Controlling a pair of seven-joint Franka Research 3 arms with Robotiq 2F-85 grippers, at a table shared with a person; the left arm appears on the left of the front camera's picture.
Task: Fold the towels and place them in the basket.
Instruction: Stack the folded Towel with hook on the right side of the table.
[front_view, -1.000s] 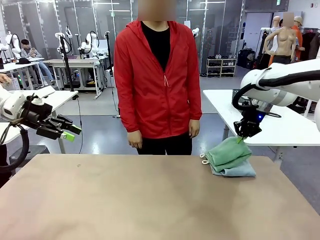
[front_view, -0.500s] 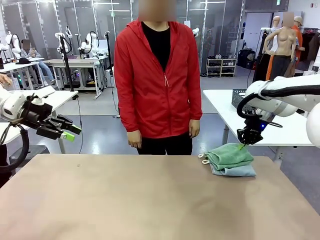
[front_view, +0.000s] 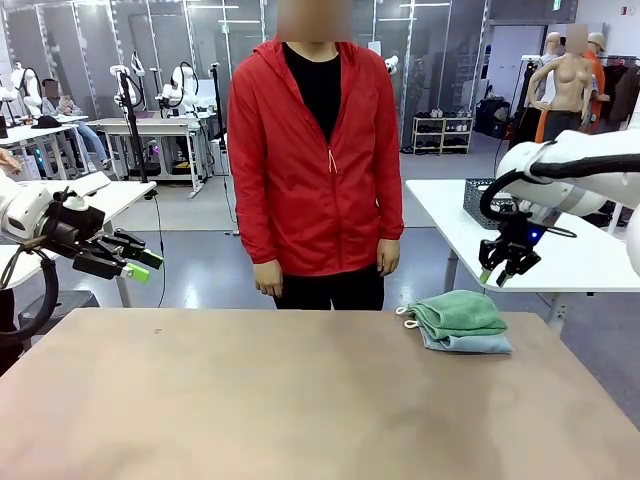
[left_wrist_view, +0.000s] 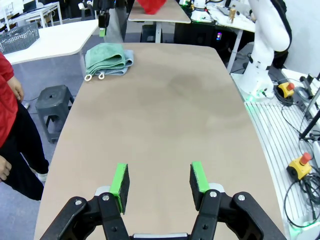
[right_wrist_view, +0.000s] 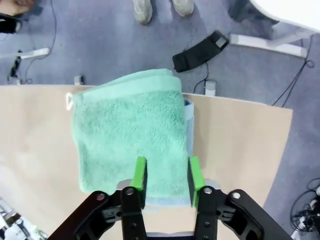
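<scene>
Towels lay folded and stacked near the far right corner of the plain tan table (front_view: 300, 400), the light green terry towel (front_view: 460, 312) resting on the pale grey-blue terry towel (front_view: 472, 342), its white loop tags (front_view: 408, 317) poking out on the side nearer the person. At left, the left end effector (front_view: 140, 262) hung off the table's edge, its green-padded jaws parted and empty, apparently idle and out of the way. A person in a red zip jacket (front_view: 315, 150) stood at the far side, hands down, taking no part. At right, the right end effector (front_view: 497, 276) hovered just above and behind the stack with jaws apart and nothing between them; the stack looked set down and ready to be moved. A dark grey wire-mesh basket (front_view: 483, 200) sat on a separate white side table (front_view: 560, 255) behind the right arm, well apart from the towels, with nothing visible lying between.
</scene>
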